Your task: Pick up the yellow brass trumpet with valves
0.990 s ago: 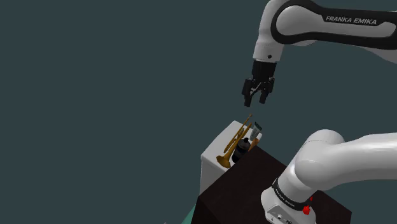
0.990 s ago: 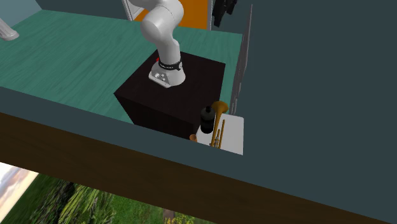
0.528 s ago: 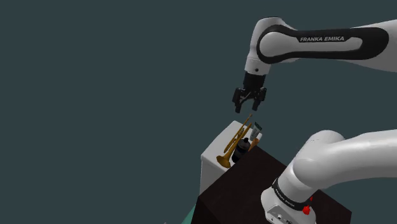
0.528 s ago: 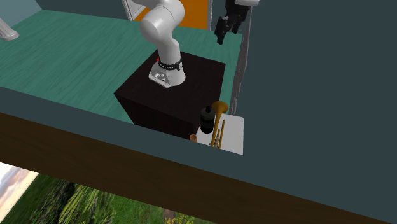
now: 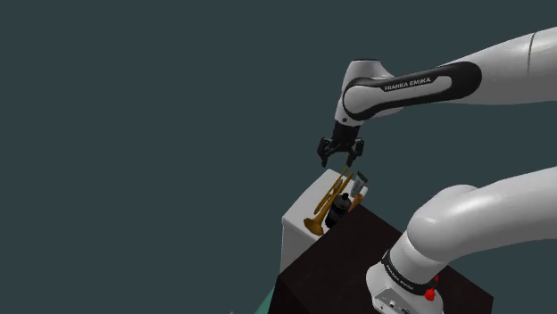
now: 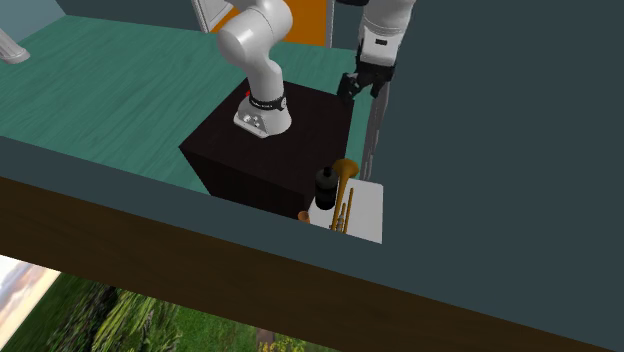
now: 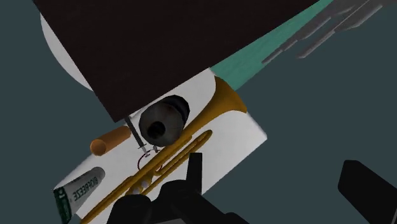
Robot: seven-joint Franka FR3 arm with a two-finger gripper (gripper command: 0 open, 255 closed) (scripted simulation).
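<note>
The yellow brass trumpet point(image 5: 329, 203) lies on a small white table point(image 5: 297, 224) beside the dark stand, its bell toward the table's near corner in the shoulder view. It also lies on the white top in the second exterior view as the trumpet point(image 6: 342, 196), and under the hand as the trumpet point(image 7: 218, 105). My gripper point(image 5: 337, 161) hangs open a short way above the trumpet's thin end, touching nothing. From the hand camera the gripper point(image 7: 280, 184) has its black fingers point(image 7: 194, 170) standing wide apart, with nothing between them.
A black bottle point(image 7: 162, 118) stands against the trumpet, with a brown cylinder point(image 7: 109, 141) and a white tube with green lettering point(image 7: 77, 193) close by. The dark box stand point(image 6: 270, 150) borders the white table point(image 6: 366, 212). A dark grey wall rises just behind.
The arm has swung down and toward the shoulder view's left, bringing the gripper from well above to just over the trumpet. The fingers stay open; the objects have not moved.
</note>
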